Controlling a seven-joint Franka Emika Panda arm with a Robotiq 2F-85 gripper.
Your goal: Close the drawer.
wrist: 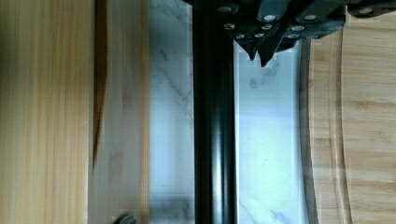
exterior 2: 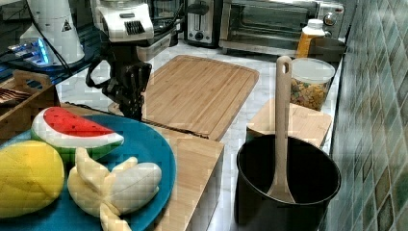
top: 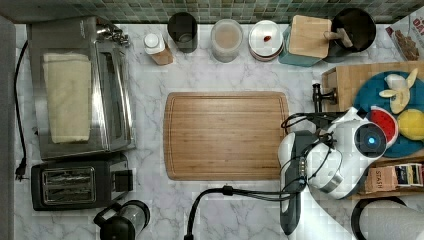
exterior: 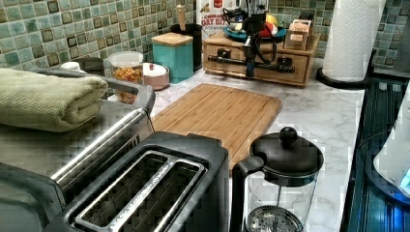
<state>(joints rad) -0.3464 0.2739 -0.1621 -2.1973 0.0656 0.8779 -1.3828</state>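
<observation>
Left view, near to far: cutting board (exterior: 220, 116) mid-frame, then the hand (exterior: 250, 65) at upper centre, hanging in front of the drawer (exterior: 256, 60). Drawer sits nearly flush in its wooden box; a thin dark gap shows in the wrist view. Handle (wrist: 214, 121) runs lengthwise beside the fingertips (wrist: 261, 55). Hand looks narrow, holding nothing. Judgement: drawer lies just behind the handle; push across the bar's long axis.

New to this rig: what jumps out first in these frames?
The big wooden cutting board in the middle of the marble counter, then the blue plate of toy fruit on the wooden drawer unit. The gripper hangs at the drawer's black bar handle, in front of the drawer.
</observation>
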